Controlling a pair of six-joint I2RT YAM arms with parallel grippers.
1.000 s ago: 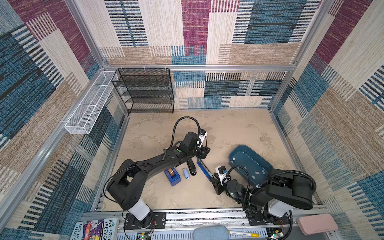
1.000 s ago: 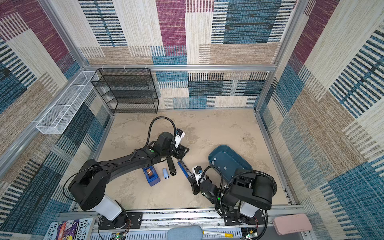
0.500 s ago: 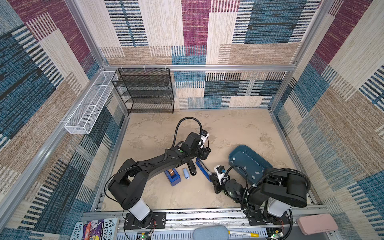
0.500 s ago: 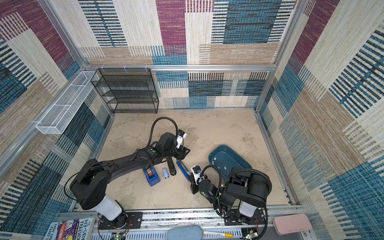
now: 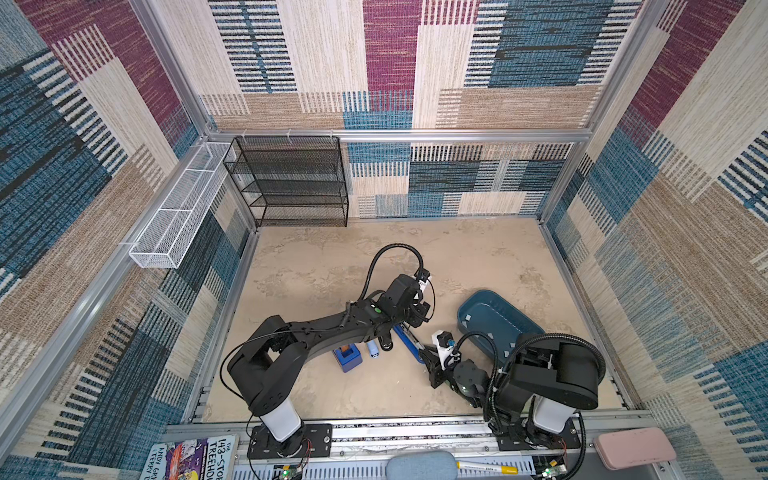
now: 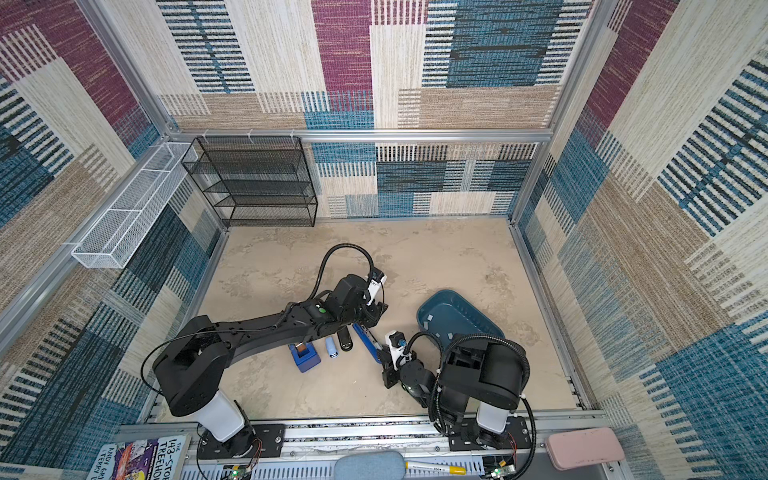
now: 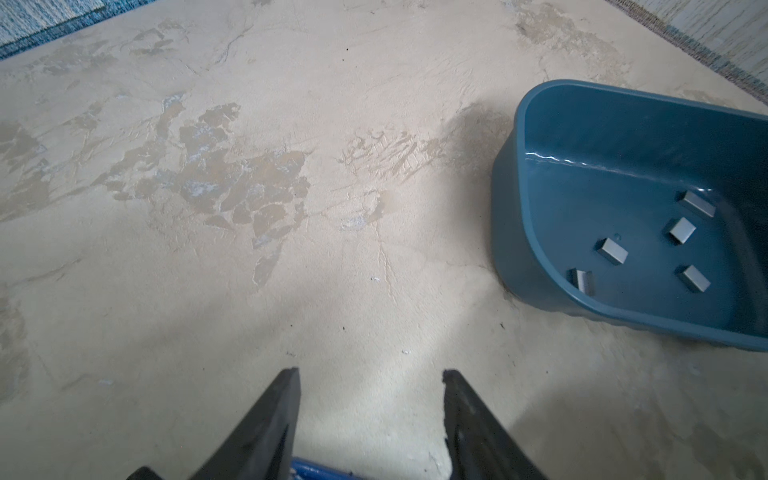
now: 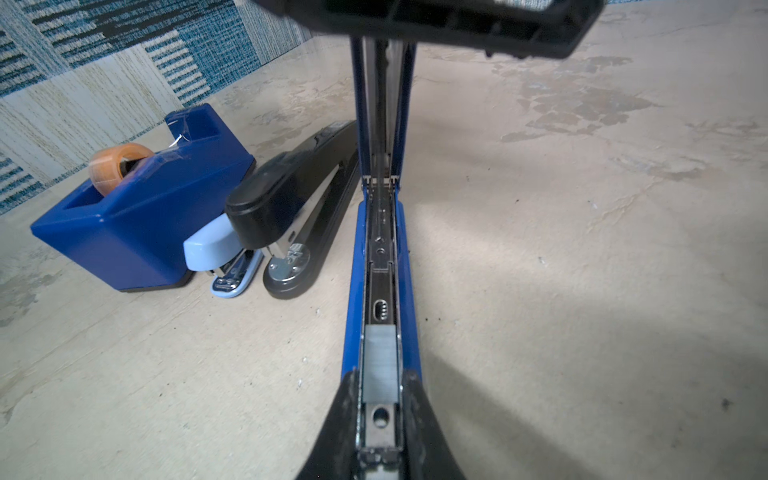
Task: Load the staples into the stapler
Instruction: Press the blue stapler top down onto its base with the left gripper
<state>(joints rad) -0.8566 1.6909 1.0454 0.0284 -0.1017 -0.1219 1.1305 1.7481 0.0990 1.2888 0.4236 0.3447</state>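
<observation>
A blue stapler lies open on the table, seen in both top views. Its lid stands upright. My left gripper is over it, part open, and a blue edge shows between its fingers. A grey strip of staples lies in the open channel. My right gripper is shut on the front end of the stapler's rail, one finger on each side of that strip. Several more staples lie in the teal tray.
Left of the blue stapler stand a black stapler, a small light-blue stapler and a blue tape dispenser. The teal tray sits right of both grippers. A black mesh rack and a white wire basket stand at the back left.
My right gripper's jaws have narrowed onto the front of the stapler and its wrist has shifted slightly left. The left arm has moved right and slightly toward the front.
</observation>
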